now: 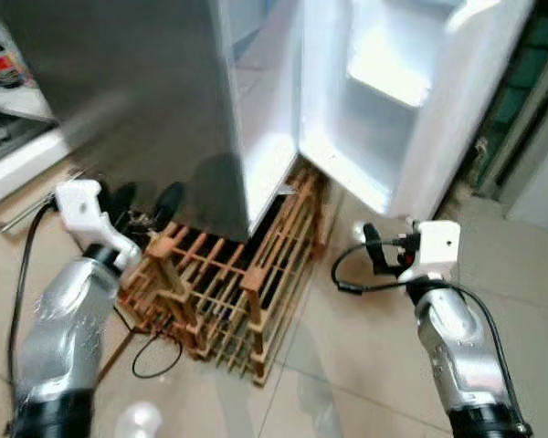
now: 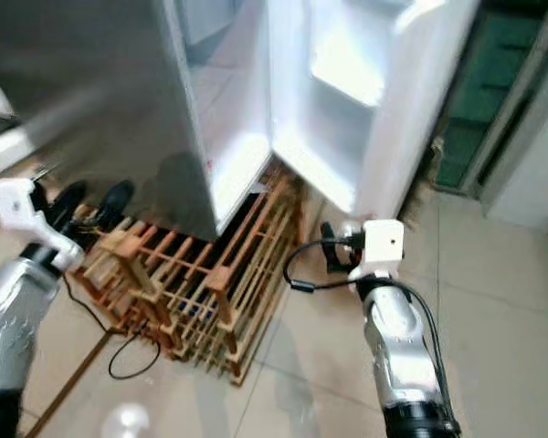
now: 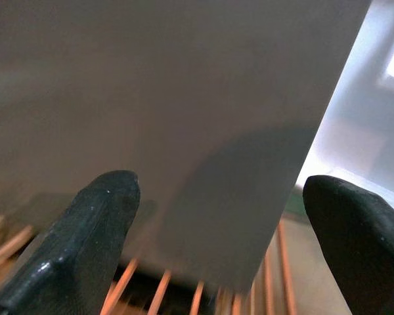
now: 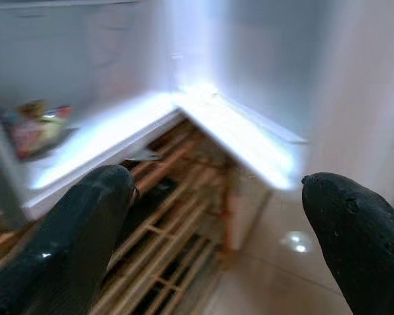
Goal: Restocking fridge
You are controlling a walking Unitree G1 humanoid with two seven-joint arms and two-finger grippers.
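The fridge stands on a wooden pallet, with its grey left side facing me. Its right door hangs open and shows white, lit door shelves. My left gripper is open low in front of the grey panel, above the pallet's left end, holding nothing. In the left wrist view its fingers frame the grey panel. My right gripper is open and empty beside the open door's lower corner. The right wrist view looks into the fridge's bottom, where blurred colourful packages lie.
A black cable loops on the tiled floor in front of the pallet. A white counter edge runs at the far left. A green-panelled door or frame stands behind the open fridge door on the right.
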